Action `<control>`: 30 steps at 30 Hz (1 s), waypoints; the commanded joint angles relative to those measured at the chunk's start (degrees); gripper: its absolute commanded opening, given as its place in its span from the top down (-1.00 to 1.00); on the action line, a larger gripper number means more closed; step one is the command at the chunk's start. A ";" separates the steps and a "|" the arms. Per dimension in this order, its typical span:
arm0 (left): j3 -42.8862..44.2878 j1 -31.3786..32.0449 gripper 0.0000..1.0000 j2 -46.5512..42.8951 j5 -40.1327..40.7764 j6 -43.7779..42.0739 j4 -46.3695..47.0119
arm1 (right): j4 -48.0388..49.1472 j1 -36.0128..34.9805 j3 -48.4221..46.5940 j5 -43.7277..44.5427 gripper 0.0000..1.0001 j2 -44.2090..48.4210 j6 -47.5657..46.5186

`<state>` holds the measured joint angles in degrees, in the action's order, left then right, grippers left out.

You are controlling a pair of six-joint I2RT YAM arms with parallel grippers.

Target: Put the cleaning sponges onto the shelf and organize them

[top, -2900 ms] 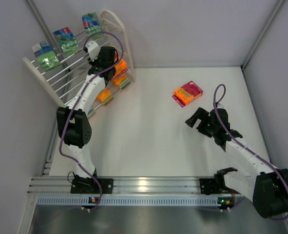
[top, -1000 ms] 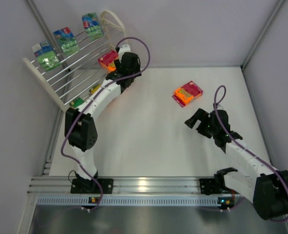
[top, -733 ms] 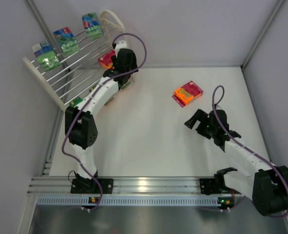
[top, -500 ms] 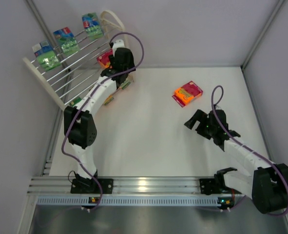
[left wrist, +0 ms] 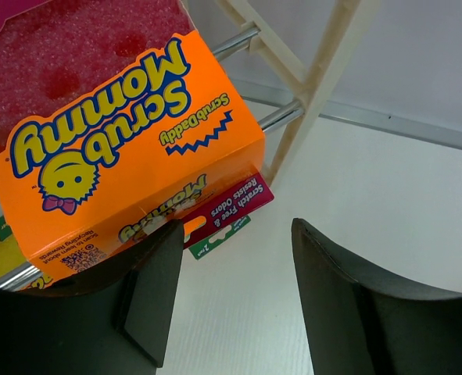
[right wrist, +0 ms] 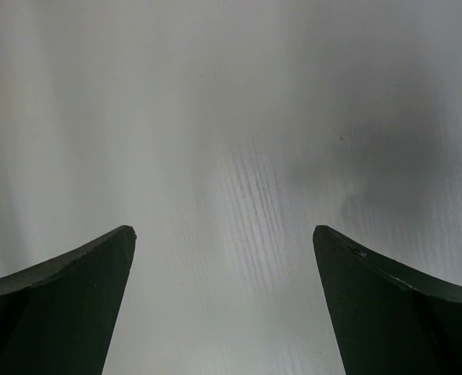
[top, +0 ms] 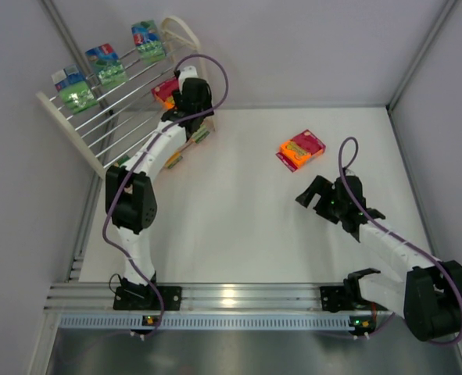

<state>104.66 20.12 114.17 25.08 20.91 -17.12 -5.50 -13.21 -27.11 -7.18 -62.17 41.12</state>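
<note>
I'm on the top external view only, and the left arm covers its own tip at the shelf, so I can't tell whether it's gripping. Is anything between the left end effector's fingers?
Observer: No. The left wrist view shows the left end effector open, with a label corner and table showing through the gap.
Operator: Which pack is it next to?
Observer: An orange pack printed "Scrub Mommy", lying against the shelf rods, beside the fingers rather than between them.
Operator: And the right arm's tip?
Observer: The right wrist view shows the right end effector open, with only table surface below it.
</note>
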 commanded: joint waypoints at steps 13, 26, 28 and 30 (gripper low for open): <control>3.62 -0.78 -0.29 -2.81 -6.17 -0.69 2.45 | 0.58 0.73 -10.14 5.94 -0.99 -2.51 -1.84; -18.96 10.72 -0.96 -23.37 -8.29 -4.57 2.36 | 1.27 3.63 -28.42 22.38 -0.99 -19.29 4.40; -22.81 10.99 -0.96 -25.92 -11.08 -1.58 2.36 | 2.07 3.98 -30.27 24.49 -0.99 -22.28 4.93; -25.20 11.08 -0.95 -28.12 -12.86 0.27 2.27 | 2.77 4.51 -31.68 24.76 -0.97 -25.53 4.93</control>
<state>83.00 32.21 88.90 14.31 18.50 -16.27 -5.39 -9.85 -55.05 13.50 -84.55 44.45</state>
